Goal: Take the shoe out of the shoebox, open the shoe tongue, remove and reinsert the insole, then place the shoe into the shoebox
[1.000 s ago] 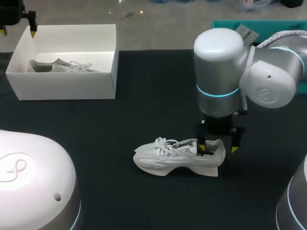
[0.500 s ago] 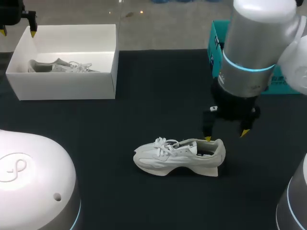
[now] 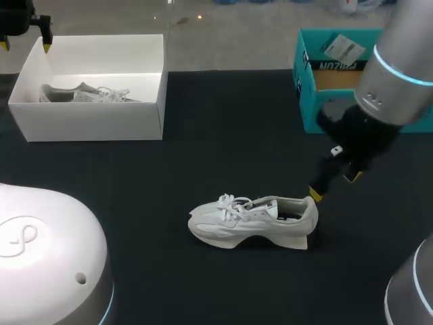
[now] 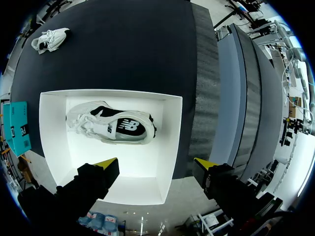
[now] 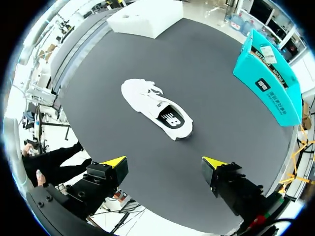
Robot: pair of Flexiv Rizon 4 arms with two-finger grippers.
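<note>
A white shoe [image 3: 254,221] lies on its sole on the black table, toe to the left; in the right wrist view the shoe [image 5: 157,109] is ahead of my fingers. My right gripper [image 3: 333,185] hangs open just right of and above the heel, apart from it, its own view [image 5: 165,162] showing nothing between the tips. The white shoebox [image 3: 95,125] stands at the back left with a second white shoe [image 3: 88,93] inside. My left gripper [image 3: 26,46] hovers open over the box's far left corner, looking down on the shoebox [image 4: 49,147] and the shoe in it [image 4: 110,125].
An open teal box [image 3: 358,74] stands at the back right, close behind my right arm; it also shows as the teal box [image 5: 268,81] in the right wrist view. Bare black table lies between the shoebox and the shoe.
My right gripper has lifted off the shoe's heel and swung up and to the right, its fingers spread a little wider. The shoe and my left arm have stayed put.
</note>
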